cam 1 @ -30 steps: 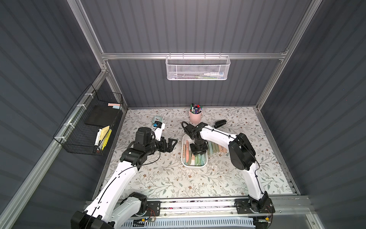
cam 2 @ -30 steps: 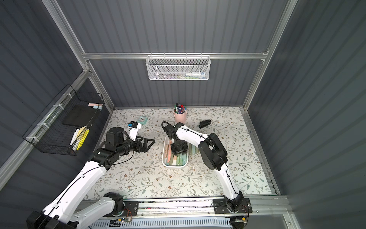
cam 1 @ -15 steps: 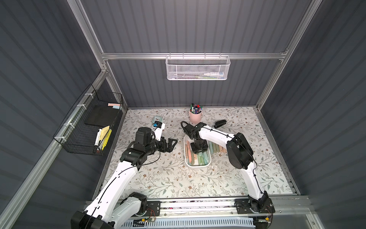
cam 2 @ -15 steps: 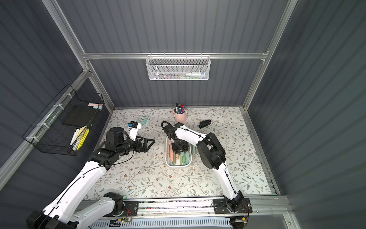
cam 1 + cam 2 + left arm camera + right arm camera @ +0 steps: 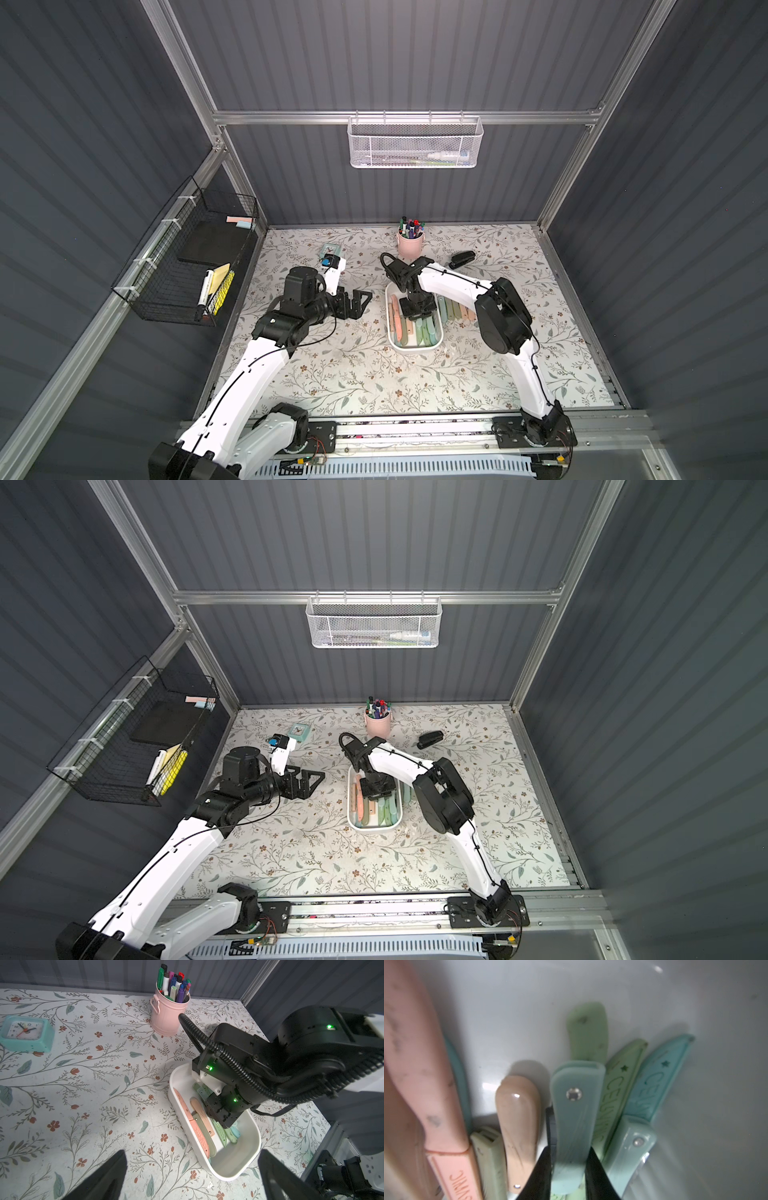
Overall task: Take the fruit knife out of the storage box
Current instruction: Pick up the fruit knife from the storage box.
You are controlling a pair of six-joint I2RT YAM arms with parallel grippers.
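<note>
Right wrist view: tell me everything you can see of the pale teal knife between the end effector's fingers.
The pale teal knife looks like smooth, faintly streaked plastic: a flat, gently curved bar with a slotted end and one shiny rivet near it. It sits in the white storage box, overlapping a green knife, beside a beige handle. The right end effector straddles it, black fingers close against both sides; whether it is clamped is unclear.
</note>
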